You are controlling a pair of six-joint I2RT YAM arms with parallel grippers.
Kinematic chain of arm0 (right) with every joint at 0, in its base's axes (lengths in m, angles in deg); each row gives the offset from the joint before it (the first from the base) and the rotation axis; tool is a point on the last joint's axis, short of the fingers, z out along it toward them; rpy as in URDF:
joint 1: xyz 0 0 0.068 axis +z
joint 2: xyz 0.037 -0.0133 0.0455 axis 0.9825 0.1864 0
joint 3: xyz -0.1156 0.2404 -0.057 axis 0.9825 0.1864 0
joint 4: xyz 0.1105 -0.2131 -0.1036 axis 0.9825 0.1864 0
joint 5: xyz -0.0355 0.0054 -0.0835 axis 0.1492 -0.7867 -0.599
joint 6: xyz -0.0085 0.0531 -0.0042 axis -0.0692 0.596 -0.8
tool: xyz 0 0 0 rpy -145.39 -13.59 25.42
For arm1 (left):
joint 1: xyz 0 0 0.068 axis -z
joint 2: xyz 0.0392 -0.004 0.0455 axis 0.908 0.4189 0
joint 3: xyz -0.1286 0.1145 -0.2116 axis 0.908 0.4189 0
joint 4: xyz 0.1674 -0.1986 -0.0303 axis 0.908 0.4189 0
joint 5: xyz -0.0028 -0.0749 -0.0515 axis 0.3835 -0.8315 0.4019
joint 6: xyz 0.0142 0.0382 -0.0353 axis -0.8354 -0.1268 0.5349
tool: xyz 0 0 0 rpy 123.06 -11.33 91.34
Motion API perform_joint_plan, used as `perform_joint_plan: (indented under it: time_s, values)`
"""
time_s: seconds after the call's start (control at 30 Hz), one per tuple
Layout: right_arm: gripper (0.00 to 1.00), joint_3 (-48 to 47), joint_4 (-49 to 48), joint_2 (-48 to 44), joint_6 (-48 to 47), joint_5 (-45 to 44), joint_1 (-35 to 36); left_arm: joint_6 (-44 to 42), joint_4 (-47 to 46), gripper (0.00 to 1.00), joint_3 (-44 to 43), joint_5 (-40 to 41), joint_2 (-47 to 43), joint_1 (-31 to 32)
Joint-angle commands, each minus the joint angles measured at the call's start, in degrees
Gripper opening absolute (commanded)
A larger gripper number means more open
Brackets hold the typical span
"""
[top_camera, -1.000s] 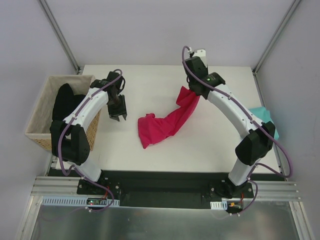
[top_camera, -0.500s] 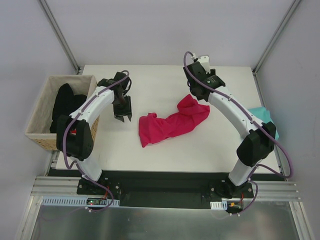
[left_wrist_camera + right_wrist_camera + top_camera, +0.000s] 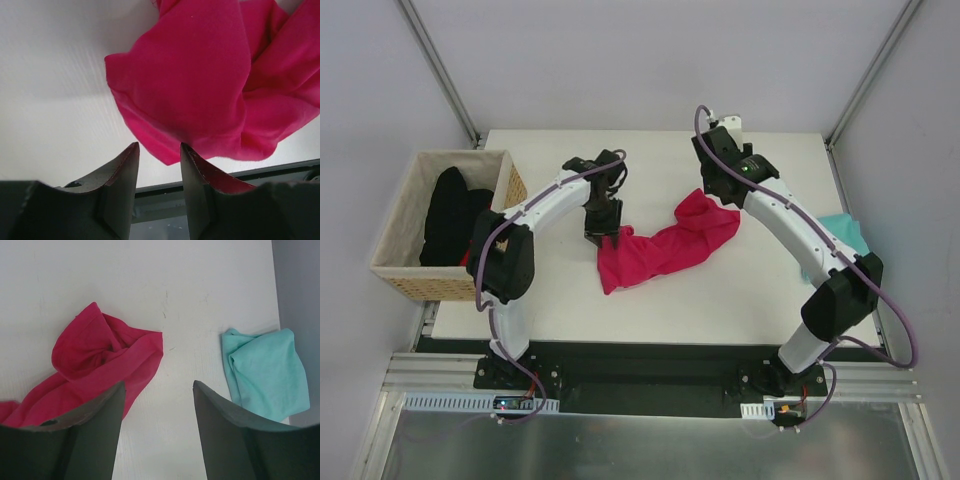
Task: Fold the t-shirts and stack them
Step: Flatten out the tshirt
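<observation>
White worktop (image 3: 750,290), pale grey walls (image 3: 620,60). A wicker basket (image 3: 395,262) holding black cloth (image 3: 445,210) sits beside its left edge. The crimson t-shirt (image 3: 655,250) lies crumpled mid-worktop and the teal t-shirt (image 3: 265,375) lies at the right edge. The left arm reaches across, its left tool (image 3: 159,150) open over the crimson shirt's left end. The right tool (image 3: 159,387) hangs open and empty above the far end.
</observation>
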Motion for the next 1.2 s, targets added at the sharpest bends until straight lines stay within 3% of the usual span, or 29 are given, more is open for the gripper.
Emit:
perform_joint_plan:
  time_s: [0.0, 0.23, 0.3, 0.33, 0.37, 0.43, 0.97, 1.17]
  values:
    - [0.6, 1.44, 0.5, -5.63, 1.31, 2.06, 0.49, 0.07, 1.24, 0.39, -4.15, -1.73, 3.89, 1.19]
    - [0.59, 1.79, 1.91, -5.55, 1.48, 2.94, 0.58, -0.37, 1.24, 0.42, -7.85, -2.36, 6.1, 1.72]
    - [0.59, 1.71, 1.82, -5.37, 1.74, 3.29, 0.58, -0.37, 1.33, 0.36, -8.46, -1.92, 6.62, 1.72]
    - [0.59, 1.62, 1.82, -5.11, 1.66, 3.64, 0.67, -0.28, 1.42, 0.33, -8.64, -1.74, 6.71, 1.72]
    - [0.59, 1.44, 1.56, -5.02, 1.66, 3.91, 0.58, -0.19, 1.42, 0.18, -8.64, -1.65, 6.71, 1.72]
    - [0.59, 0.83, 1.64, -4.41, 1.57, 4.34, 0.58, 0.16, 1.51, 0.0, -8.38, -1.83, 6.89, 1.63]
    - [0.59, -1.46, 1.2, -3.35, 2.19, 6.19, 0.67, 0.07, 2.12, 0.0, -8.55, 0.64, 2.32, 1.54]
    - [0.59, -1.46, 0.59, -3.09, 2.36, 7.07, 0.58, -0.11, 3.79, 0.26, -8.03, 0.11, 1.62, 1.54]
